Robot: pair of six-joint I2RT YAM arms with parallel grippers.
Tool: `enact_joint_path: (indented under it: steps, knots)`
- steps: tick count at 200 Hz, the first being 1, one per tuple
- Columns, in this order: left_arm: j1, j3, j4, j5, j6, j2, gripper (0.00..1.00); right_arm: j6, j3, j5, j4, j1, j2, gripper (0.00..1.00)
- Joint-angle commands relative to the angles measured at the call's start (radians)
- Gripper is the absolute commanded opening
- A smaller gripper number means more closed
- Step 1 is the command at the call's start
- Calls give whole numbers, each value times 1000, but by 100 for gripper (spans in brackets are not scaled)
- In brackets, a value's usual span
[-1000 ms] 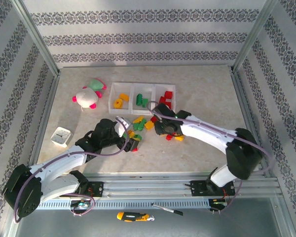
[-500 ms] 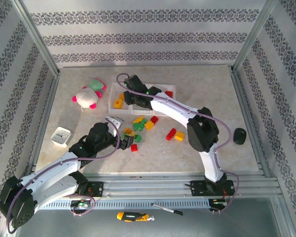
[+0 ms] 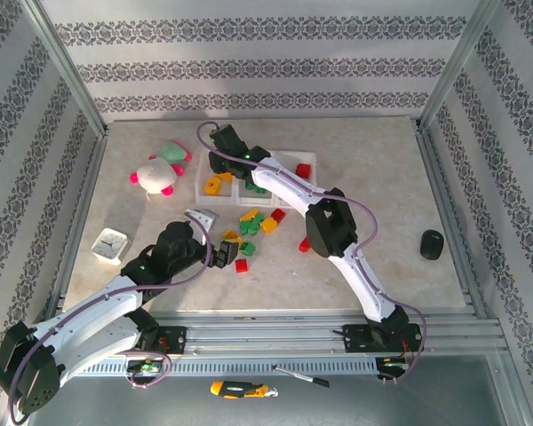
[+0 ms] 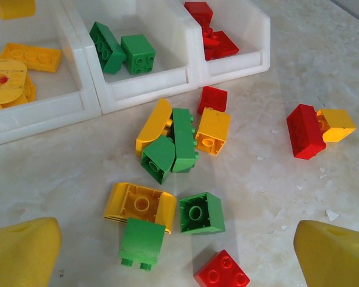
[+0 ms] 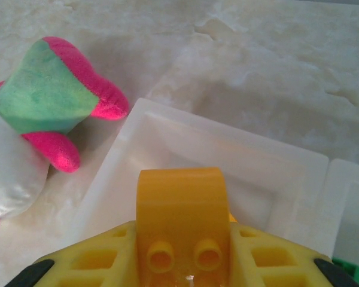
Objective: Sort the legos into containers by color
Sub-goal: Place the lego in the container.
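1. A yellow brick [image 5: 180, 206] with a rounded top sits clamped between the two fingers of the right tool [image 5: 180, 263]
2. Brick and tool hang over the leftmost bin [image 5: 227, 149] of the containers [image 4: 90, 95], close to that bin's outer wall
3. In the left wrist view, the left bin holds yellow-orange pieces, the middle one green, the right one red
4. Loose legos [image 4: 173, 143] in green, yellow and red lie on the bench [image 4: 275, 72] just in front of the bins, with a touching red-and-yellow pair off to the right
5. The left tool [image 4: 178, 254] hovers above this pile, fingers spread wide and holding nothing
6. A plush toy [image 3: 157, 169] lies just beside the leftmost bin
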Motion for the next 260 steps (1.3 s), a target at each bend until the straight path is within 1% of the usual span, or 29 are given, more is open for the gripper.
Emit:
enact_joint_path:
  steps: [1,24,53,87,123,138,153,184,199,226,242,260]
  knots:
    - [-5,-16,-16,-20,-26,-10,99,-28,92,-22,-49,-10,38,34]
    - [-3,-19,-6,-25,-24,-8,99,-42,123,-30,-48,-16,69,35]
    - [-4,-19,-4,-24,-24,-8,99,-58,169,-45,-46,-19,107,40]
    - [-3,-24,-3,-29,-23,-14,99,-56,195,-61,-51,-21,121,44]
    - [-3,-21,4,-29,-19,-12,99,-65,191,-63,-57,-20,85,51]
    - [-3,-19,9,-29,-20,-9,99,-67,173,-63,-54,-21,49,54]
    - [-3,-18,13,-25,-21,-1,99,-71,130,-61,-38,-20,-9,60]
    - [-2,-8,14,-18,-40,25,99,-69,-44,-43,31,-22,-164,68]
    - [0,13,-12,-23,-69,49,99,-64,-174,-36,90,-26,-257,71]
    - [5,55,-46,-7,-111,111,99,-47,-460,-19,227,-40,-452,76]
    - [8,80,-50,1,-130,147,99,-25,-634,-12,288,-58,-570,76]
    - [11,120,-66,5,-116,193,99,-17,-817,-3,334,-77,-702,76]
